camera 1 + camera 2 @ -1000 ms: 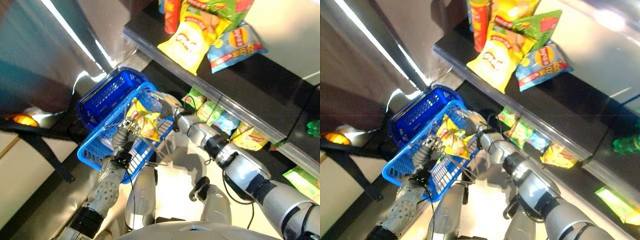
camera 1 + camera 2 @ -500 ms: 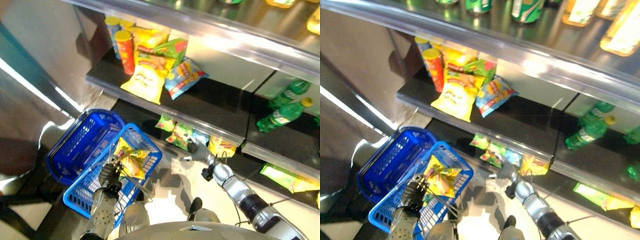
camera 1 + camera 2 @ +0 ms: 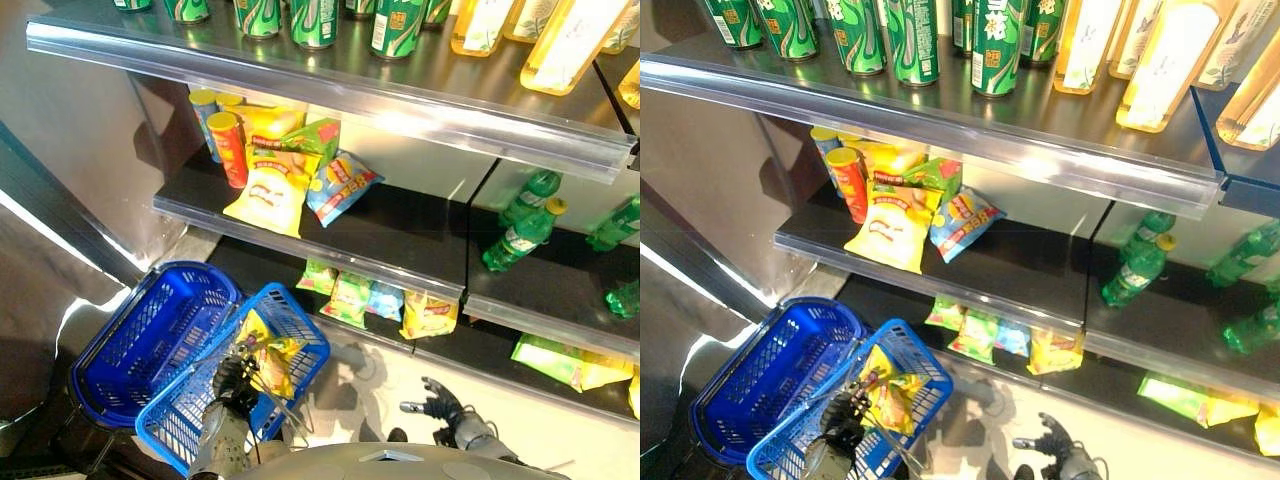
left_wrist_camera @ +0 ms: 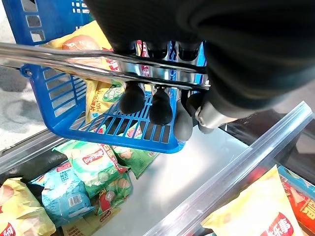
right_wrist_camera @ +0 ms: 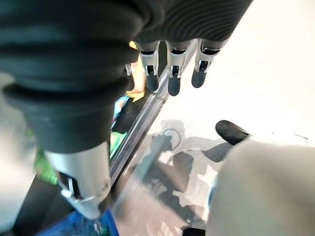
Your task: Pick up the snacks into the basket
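Fingers of the left hand (image 3: 232, 378) curl round the basket (image 3: 290, 318) handle, lower left; snack bag (image 3: 268, 358) inside. Right hand (image 3: 437, 403), seemingly spread, hangs empty. Tilting could spill it.

Top shelf (image 3: 330, 95): green cans (image 3: 312, 18), yellow bottles (image 3: 573, 40). Middle shelf, right end: green bottles (image 3: 525, 222). Left: second basket (image 3: 140, 345).

The middle shelf (image 3: 400, 235) carries chip bags (image 3: 266, 200) and canisters (image 3: 228, 148) (green bottles (image 3: 524, 225) lie further along).
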Controlling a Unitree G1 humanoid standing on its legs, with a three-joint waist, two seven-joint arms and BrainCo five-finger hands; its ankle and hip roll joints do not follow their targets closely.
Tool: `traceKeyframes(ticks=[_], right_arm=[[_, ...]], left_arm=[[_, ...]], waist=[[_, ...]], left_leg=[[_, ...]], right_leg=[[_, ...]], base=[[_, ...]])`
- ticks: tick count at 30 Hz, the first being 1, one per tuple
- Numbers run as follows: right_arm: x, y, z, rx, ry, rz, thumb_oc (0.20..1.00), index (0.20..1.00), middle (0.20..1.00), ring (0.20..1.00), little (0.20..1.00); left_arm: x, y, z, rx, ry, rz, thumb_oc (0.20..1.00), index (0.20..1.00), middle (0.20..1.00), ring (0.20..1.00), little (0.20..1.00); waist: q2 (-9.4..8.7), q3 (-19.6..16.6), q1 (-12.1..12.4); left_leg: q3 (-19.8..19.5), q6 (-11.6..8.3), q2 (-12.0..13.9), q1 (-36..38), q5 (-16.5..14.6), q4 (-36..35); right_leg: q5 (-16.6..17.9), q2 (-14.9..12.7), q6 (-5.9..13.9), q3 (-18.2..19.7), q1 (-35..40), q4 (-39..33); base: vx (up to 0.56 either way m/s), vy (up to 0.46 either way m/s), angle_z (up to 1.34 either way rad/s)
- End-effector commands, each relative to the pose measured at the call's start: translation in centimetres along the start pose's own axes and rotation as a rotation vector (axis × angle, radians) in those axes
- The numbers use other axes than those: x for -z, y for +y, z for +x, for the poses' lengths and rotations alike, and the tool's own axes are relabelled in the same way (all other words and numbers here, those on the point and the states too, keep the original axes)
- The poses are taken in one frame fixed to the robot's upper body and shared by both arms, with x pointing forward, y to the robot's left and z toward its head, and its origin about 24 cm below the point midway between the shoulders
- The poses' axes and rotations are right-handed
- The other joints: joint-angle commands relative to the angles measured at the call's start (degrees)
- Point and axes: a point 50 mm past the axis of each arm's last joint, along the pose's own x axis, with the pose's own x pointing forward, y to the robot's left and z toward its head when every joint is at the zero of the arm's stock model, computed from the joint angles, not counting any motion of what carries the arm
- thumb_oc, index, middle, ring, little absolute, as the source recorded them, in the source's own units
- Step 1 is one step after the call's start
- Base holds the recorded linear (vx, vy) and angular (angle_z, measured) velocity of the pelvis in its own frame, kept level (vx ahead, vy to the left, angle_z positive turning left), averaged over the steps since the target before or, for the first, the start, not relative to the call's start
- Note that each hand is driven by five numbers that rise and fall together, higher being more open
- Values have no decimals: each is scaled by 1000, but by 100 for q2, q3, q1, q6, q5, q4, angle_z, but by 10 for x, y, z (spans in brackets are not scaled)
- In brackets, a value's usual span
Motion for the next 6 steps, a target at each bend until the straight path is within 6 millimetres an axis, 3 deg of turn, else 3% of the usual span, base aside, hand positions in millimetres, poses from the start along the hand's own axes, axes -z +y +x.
traceKeyframes(ticks=[1,6], right_arm=[[-16,-8,6,61,15,134,1000,1000,1000,1000,1000],[-6,-16,4,117,64,216,1000,1000,1000,1000,1000]], left_arm=[[-21,-34,6,180,-118,-13,200,200,200,200,200],[-16,-38,3,211,-98,-11,200,200,200,200,200]], waist=[[-33,-145,74],[12,-196,69]], left_leg=[[-112,11,110,-98,13,-5],[-108,1,135,-40,-17,-5]], right_leg=[[586,-249,378,-34,-147,21],[541,-234,376,-16,-95,20]], base=[[33,-4,1],[19,-1,0]])
